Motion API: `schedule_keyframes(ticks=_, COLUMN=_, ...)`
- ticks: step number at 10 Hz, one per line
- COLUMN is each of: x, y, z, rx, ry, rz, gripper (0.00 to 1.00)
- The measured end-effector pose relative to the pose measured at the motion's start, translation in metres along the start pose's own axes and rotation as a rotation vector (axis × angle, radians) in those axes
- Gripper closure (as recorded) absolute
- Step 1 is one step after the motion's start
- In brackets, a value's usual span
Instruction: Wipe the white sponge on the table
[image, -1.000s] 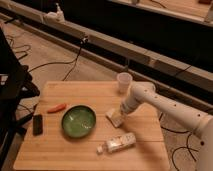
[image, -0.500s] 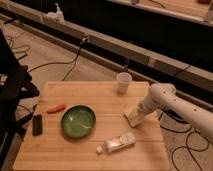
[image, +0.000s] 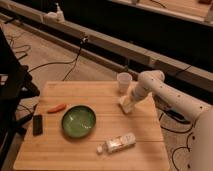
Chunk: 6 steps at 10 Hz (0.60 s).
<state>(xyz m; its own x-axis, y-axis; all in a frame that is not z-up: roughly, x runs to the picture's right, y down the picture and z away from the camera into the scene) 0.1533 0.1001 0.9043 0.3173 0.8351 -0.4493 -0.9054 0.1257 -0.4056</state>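
In the camera view, the gripper (image: 131, 101) is closed tight on the small off-white rectangular sponge (image: 125, 106). It presses the sponge onto the light-brown plank table (image: 75, 150), just below the white plastic cup (image: 124, 81). The sponge sits directly under the fingertips, its long axis apparently diagonal.

Table (image: 142, 137): bowl (image: 78, 121), bottle (image: 118, 143), sponge (image: 125, 106) under claw (image: 131, 99)

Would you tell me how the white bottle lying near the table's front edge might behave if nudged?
Lying on its side, the white bottle would probably roll if pushed across its length. It looks like light plastic, so it may skid on the table. The gripper, shut on the white sponge near the cup, is well away from it.
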Motion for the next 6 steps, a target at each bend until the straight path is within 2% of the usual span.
schedule_keyframes(ticks=2, x=0.0, y=0.035, z=0.011, rx=-0.062, ry=0.012, rz=-0.044, gripper=1.0)
schedule_keyframes(ticks=3, x=0.009, y=0.05, z=0.013, rx=-0.104, ry=0.018, rz=-0.057, gripper=1.0)
schedule_keyframes(ticks=4, x=0.027, y=0.061, z=0.015, rx=-0.141, ry=0.04, rz=-0.067, gripper=1.0)
schedule_keyframes(ticks=6, x=0.065, y=0.055, z=0.013, rx=-0.149, ry=0.081, rz=-0.061, gripper=1.0)
